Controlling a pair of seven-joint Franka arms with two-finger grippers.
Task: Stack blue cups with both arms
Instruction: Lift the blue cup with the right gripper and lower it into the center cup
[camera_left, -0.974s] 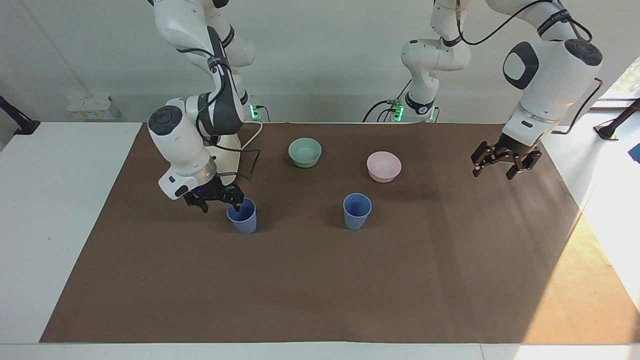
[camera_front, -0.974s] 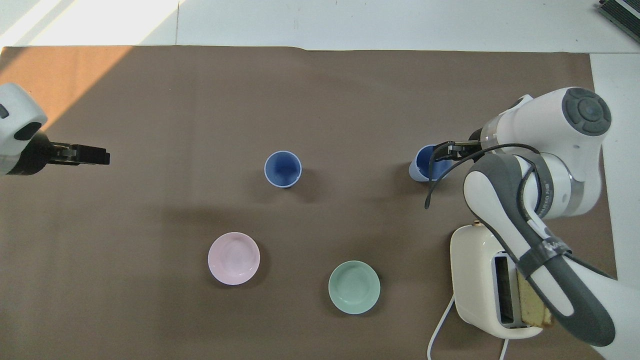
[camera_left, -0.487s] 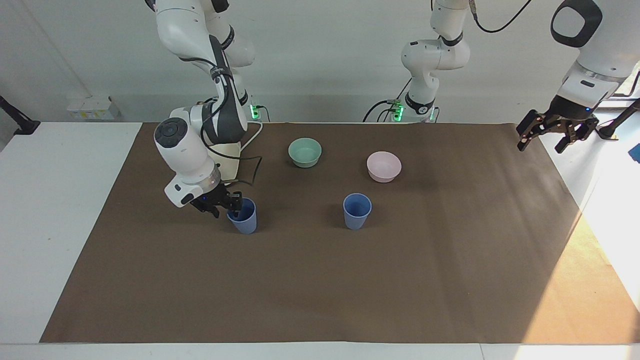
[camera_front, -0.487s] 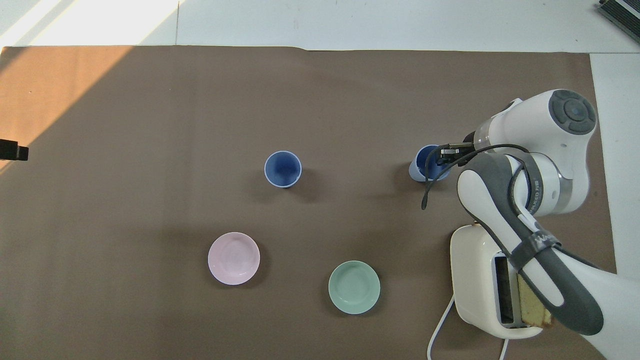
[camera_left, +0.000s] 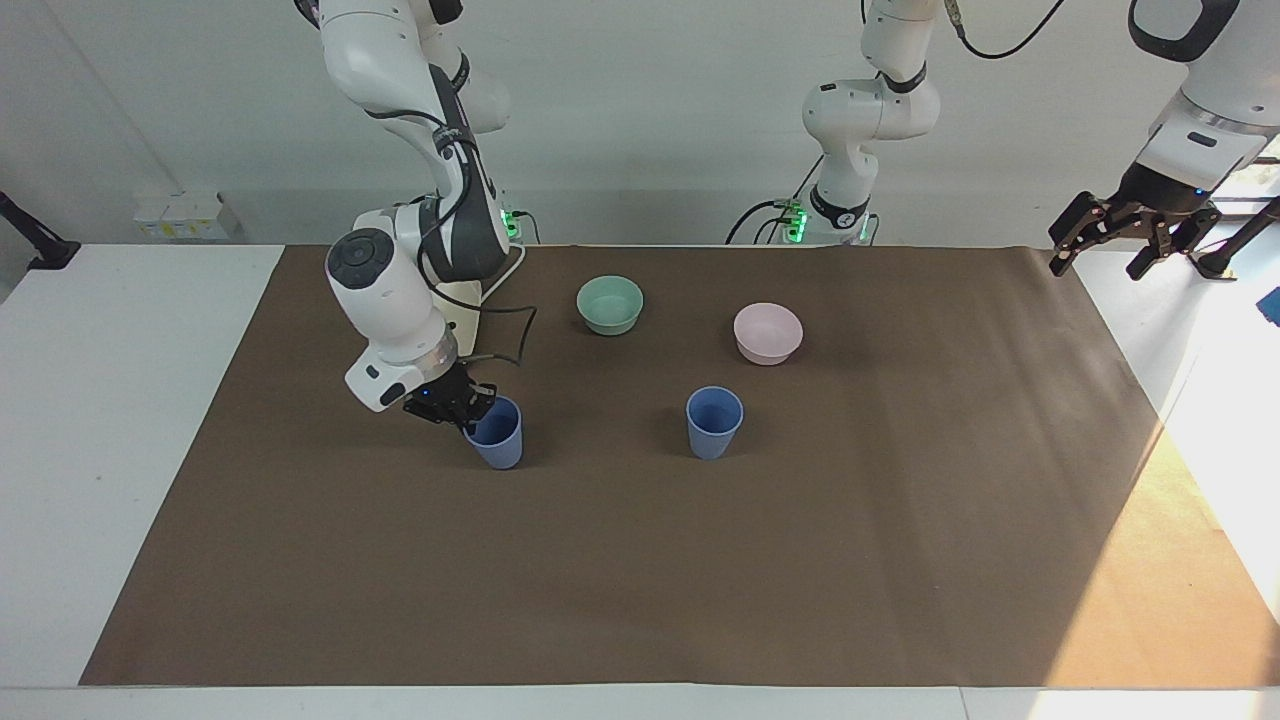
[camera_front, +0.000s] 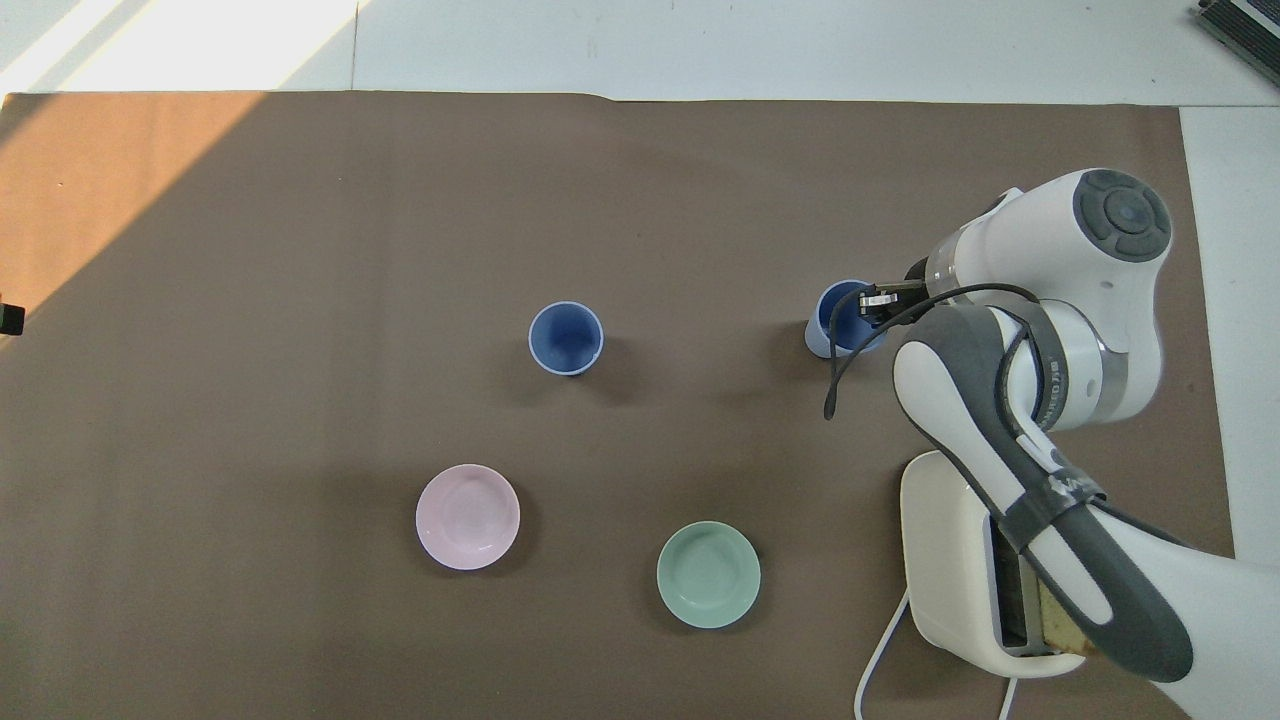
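Observation:
Two blue cups stand on the brown mat. One blue cup (camera_left: 714, 422) (camera_front: 566, 338) stands upright near the middle, untouched. The other blue cup (camera_left: 497, 440) (camera_front: 838, 325) sits toward the right arm's end and leans slightly. My right gripper (camera_left: 470, 408) (camera_front: 872, 303) is shut on that cup's rim at the side nearer the right arm's end, one finger inside. My left gripper (camera_left: 1097, 262) hangs open and empty, high over the mat's corner at the left arm's end. Only its tip (camera_front: 8, 318) shows in the overhead view.
A mint-green bowl (camera_left: 610, 303) (camera_front: 708, 574) and a pink bowl (camera_left: 768, 332) (camera_front: 467, 516) sit nearer the robots than the cups. A white toaster (camera_front: 950, 560) with a cord stands by the right arm's base, partly under that arm.
My right gripper has shut on the cup's rim and nudged the cup toward the middle. My left arm has risen and swung out to the mat's corner.

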